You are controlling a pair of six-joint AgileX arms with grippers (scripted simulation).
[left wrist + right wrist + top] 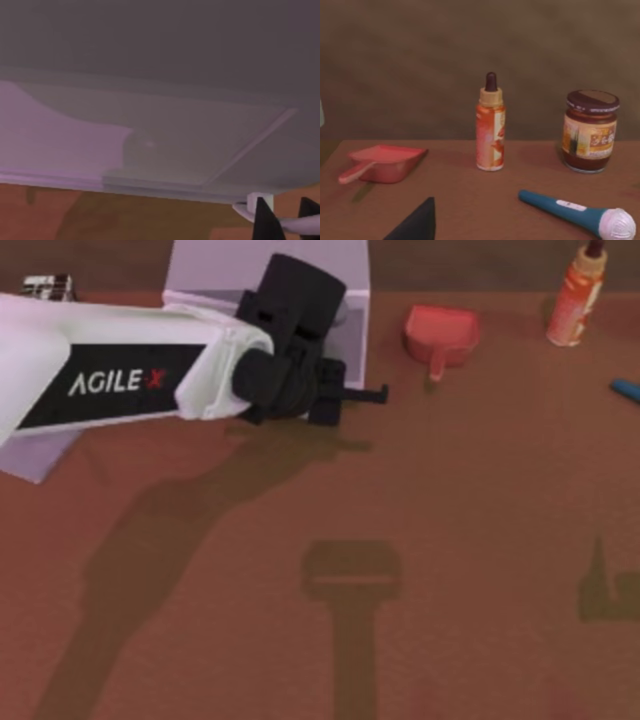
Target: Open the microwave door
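The microwave [210, 265] sits at the table's far edge, around eleven o'clock from the table's middle in the top view, its pale top only partly covered by the left arm. A pale lilac slab pokes out below the white arm at nine o'clock, near the left edge; it looks like the door [40, 455] swung outward, though the arm hides where it joins the oven. In the left wrist view the door [165, 145] fills the upper frame, a translucent grey window in a lilac-silver frame, with brown table [150, 220] beneath it.

The left gripper [375, 393] is at the microwave's front right corner, its black fingers pointing towards three o'clock. In its own wrist view two dark fingertips [262, 220] stand close on either side of a pale curved bar, which looks like the door's handle [300, 225], just beside a small white block. Whether they truly pinch it I cannot tell.

To the microwave's right lies a red scoop [442, 335], at one o'clock from the table's middle. Further right stands an orange dropper bottle [577, 295], and at the right edge lies a teal microphone [626, 390]. The right wrist view adds a jar [590, 131] near the bottle. The right arm is out of the top view; only a dark tip [417, 222] shows in its own camera.
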